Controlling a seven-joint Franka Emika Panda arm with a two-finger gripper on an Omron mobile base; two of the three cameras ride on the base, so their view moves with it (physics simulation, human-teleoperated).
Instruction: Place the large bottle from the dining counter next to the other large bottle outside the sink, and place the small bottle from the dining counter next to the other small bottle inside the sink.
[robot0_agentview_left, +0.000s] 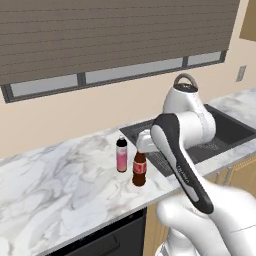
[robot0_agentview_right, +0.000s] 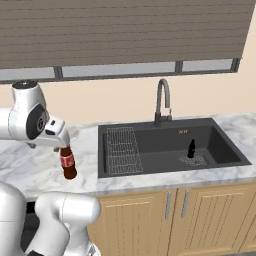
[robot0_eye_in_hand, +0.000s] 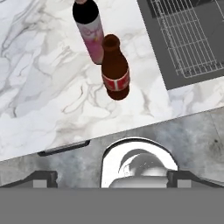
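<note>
The gripper stands released, its two dark tips spread wide and nothing between them, hanging clear of the brown cola bottle, which stands upright on the marble worktop just beside the pink black-capped bottle, outside the sink. By the look of it the large bottle is placed, so the step in hand is to swing the hand away to fetch the small bottle (the two bottles are close enough that a sideways brush could topple both). Next along, the wire rack lies in the near end of the basin; the tiny dark bottle stands by the drain, below the curved tap, awaiting its partner.
</note>
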